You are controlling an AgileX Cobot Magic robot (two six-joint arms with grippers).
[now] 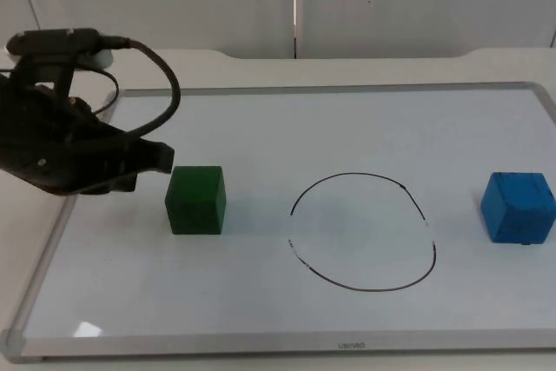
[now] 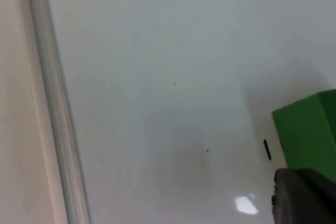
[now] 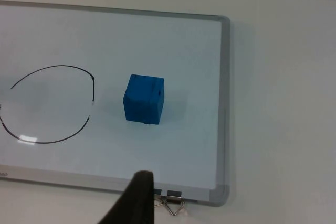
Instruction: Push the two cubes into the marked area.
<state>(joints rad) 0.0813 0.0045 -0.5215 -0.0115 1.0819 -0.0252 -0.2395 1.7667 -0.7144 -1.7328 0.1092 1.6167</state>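
Nearest the camera runs the front edge of the whiteboard (image 1: 261, 347), which lies flat on the white counter (image 1: 417, 67) and carries everything in play.

At the board's left edge sits the left end effector (image 1: 161, 160), low over the surface and just beside the green cube (image 1: 196, 200), on the cube's left face; whether tip and cube touch I cannot tell. Whether its fingers are spread or pressed together cannot be told either. In the left wrist view the green cube (image 2: 311, 132) stands right by the black fingertip (image 2: 304, 195).

Next comes the drawn ring (image 1: 363, 230), a rough black outline near the middle of the board, toward its front edge. Neither cube is inside it: the green one lies well to its left, so the push is not yet done.

Toward the board's right edge stands the blue cube (image 1: 519, 207), apart from the ring. The right wrist view looks down on the blue cube (image 3: 144, 98) from a distance, so the right arm seems to wait; its end effector's state cannot be told.

Both cubes look rigid, light and square-sided, likely to slide easily on the slick board. A push should meet the middle of the face away from the ring, low down, or the cube may twist or tip.
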